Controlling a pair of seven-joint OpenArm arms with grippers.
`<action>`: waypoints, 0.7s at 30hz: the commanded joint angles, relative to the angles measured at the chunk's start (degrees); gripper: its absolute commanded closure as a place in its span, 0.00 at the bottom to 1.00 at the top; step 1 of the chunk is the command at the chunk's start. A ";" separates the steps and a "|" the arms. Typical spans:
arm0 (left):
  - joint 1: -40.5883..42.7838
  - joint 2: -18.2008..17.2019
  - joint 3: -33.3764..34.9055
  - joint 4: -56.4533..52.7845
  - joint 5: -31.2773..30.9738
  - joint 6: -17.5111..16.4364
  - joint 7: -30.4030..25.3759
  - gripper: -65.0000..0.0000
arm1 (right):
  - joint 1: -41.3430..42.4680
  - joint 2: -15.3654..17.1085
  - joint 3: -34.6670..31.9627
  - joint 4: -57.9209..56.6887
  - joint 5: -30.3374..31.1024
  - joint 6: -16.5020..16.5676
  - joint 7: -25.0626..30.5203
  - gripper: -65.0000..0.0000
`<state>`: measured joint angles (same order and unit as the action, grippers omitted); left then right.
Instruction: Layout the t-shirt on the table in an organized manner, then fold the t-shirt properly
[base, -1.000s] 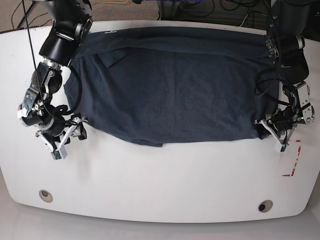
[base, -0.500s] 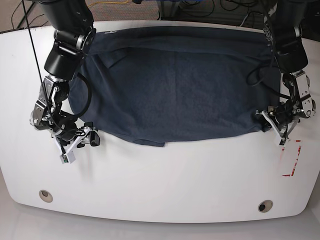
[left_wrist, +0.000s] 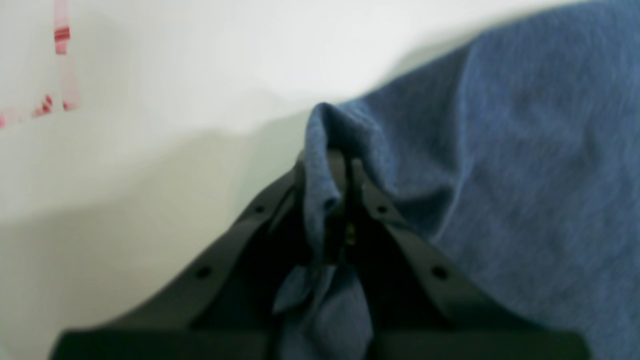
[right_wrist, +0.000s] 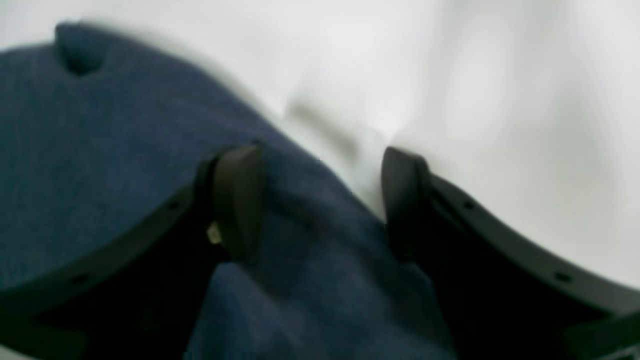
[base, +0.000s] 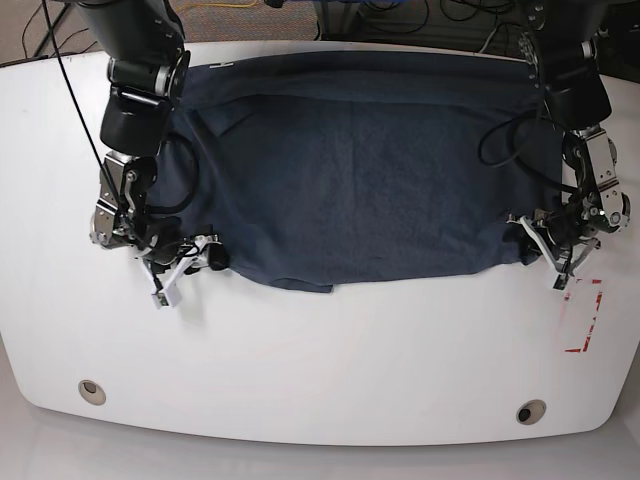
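While spread on the table (base: 320, 350), t-shirt (base: 350, 170), left hand (left_wrist: 345, 165) pinching.

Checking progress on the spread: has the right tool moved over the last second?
Yes. In the base view the right tool has shifted away from the grommet hole, in toward the t-shirt edge.

The white glossy table (base: 330, 360) with rounded corners is carrying a dark blue t-shirt (base: 350, 170), which is lying spread wide across its far half, its far edge running close along the far edge of the table. The near hem is sagging unevenly, with a small fold (base: 305, 283) sticking out. Two round grommet holes (base: 91, 390) (base: 529, 412) are sitting near the front edge, and a red-outlined rectangle mark (base: 584, 320) is showing just beside the shirt's near corner.
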<state>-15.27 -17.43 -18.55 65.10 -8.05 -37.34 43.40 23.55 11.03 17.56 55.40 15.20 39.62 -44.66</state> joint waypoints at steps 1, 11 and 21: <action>-1.48 -0.99 -0.22 1.23 -0.61 -0.06 -0.89 1.00 | 1.46 -1.05 -0.20 1.09 1.11 0.38 1.63 0.46; -1.48 -0.99 -0.22 1.14 -0.61 -0.06 -0.89 1.00 | 0.67 -3.16 -0.29 1.09 0.93 0.38 1.63 0.59; -1.57 -0.99 -0.22 1.14 -0.61 -0.06 -0.89 1.00 | 0.93 -3.25 -0.38 1.09 0.84 0.38 1.63 0.99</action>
<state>-15.38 -17.54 -18.59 65.10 -7.77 -37.34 43.70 22.68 7.31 17.17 55.48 15.20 39.64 -43.79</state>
